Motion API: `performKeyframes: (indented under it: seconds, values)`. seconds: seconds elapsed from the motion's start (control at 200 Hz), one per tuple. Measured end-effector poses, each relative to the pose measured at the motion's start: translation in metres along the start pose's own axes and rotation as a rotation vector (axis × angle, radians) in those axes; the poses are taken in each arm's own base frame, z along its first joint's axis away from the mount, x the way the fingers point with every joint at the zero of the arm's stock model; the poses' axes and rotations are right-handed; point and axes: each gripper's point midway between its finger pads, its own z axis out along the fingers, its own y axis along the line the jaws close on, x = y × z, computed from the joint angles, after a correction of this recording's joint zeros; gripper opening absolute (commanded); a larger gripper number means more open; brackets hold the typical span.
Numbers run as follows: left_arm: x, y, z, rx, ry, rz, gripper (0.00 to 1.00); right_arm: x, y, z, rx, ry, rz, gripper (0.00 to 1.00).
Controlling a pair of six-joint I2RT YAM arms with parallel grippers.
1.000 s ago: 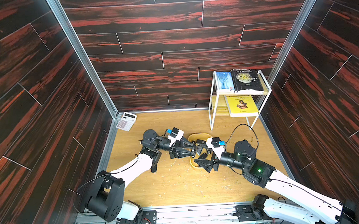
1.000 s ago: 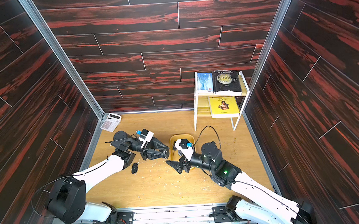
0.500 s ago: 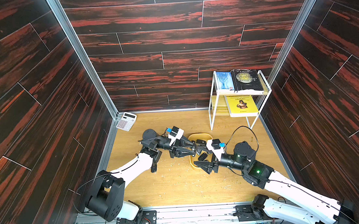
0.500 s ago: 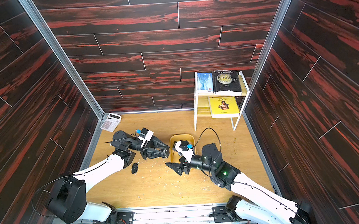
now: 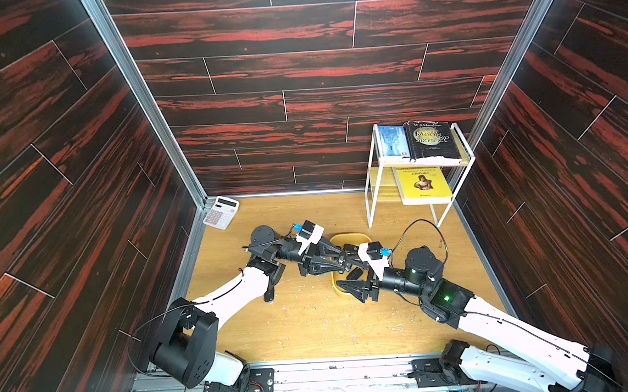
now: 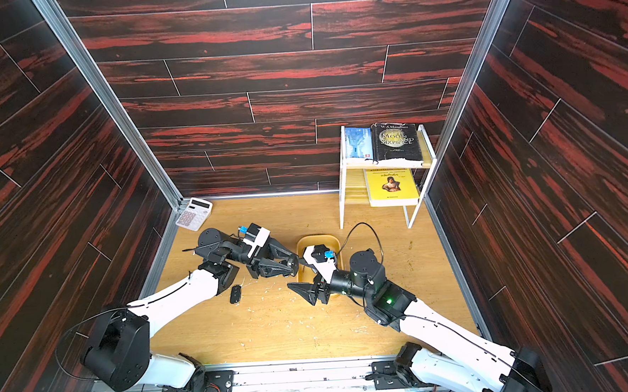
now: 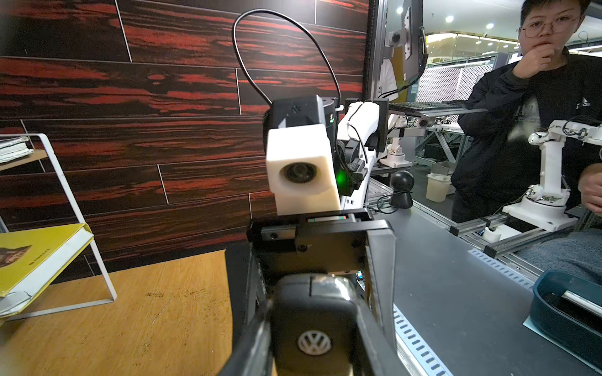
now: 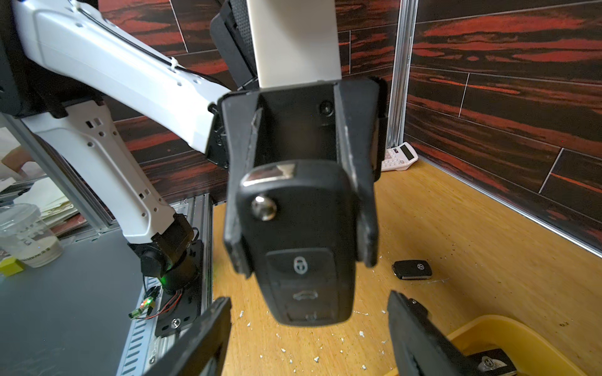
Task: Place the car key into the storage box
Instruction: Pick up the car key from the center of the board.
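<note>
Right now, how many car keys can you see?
4: a key clamped in the left gripper, a key lying on the wooden table, two keys in the yellow tray. More may be hidden in the tray.

The left arm (image 5: 236, 293) and right arm (image 5: 515, 326): glossy white shell links, black round joint housings. Thin black cable (image 8: 195, 73) along the left arm's white link, pinned by a zip tie (image 8: 172, 61). Free black cable loop (image 5: 420, 220) on the right arm; green LED (image 5: 447, 298) lit on its elbow block. White camera block (image 7: 301, 169) on each wrist, blue tag (image 5: 297, 227) beside it. The left gripper (image 8: 304, 260) and right gripper (image 8: 309, 298): matte black, wedge fingers (image 8: 420, 335); one screw (image 8: 325, 107) in the left palm plate.
</note>
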Motion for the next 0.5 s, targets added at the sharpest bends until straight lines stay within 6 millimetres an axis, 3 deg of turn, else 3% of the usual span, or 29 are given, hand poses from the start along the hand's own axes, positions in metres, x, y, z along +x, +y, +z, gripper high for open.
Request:
performKeyframes:
  seconds: [0.501]
  values:
    - [-0.004, 0.003, -0.003, -0.02, -0.01, 0.03, 0.08, -0.017, 0.002, -0.006, 0.006, -0.039, -0.007, 0.84]
